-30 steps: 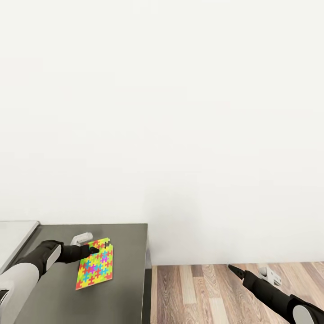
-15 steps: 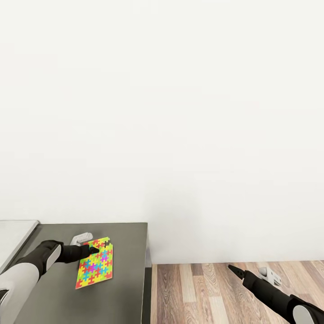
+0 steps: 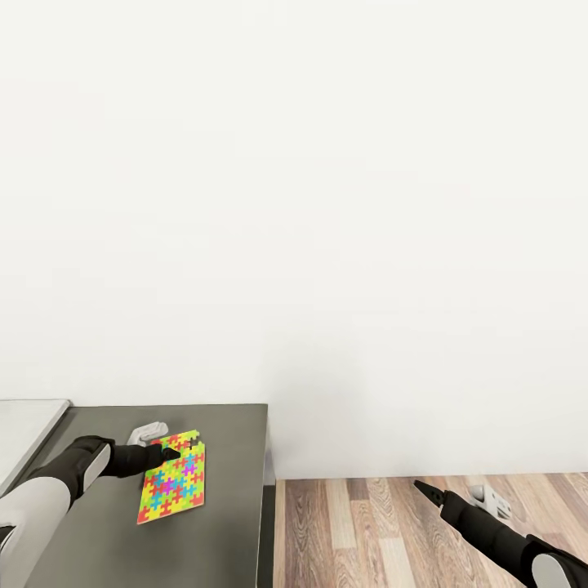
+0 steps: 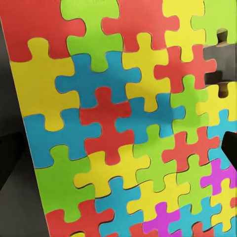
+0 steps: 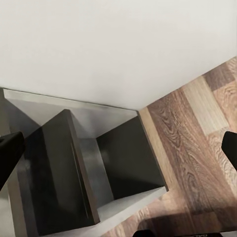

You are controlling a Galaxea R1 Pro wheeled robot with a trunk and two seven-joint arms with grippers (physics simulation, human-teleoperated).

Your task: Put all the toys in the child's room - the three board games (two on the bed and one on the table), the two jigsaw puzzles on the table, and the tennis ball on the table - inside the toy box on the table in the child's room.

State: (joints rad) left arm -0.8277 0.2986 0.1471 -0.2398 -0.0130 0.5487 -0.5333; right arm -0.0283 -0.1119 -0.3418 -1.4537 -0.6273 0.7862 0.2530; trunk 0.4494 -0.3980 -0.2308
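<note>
the left claw sits at the far edge of a jigsaw puzzle and looks wide open over it, though the fingertips are partly hidden; the left wrist view is close on the puzzle's coloured pieces. the puzzle lies over the dark grey tabletop of the lower side unit. the right claw hangs over the wood floor, well apart, fingers spread in its wrist view and empty. judged from this, the task is midway at best: this puzzle has yet to reach the toy box. a pale tabletop corner shows left; a small white part of the left wrist shows just beside the puzzle.
</note>
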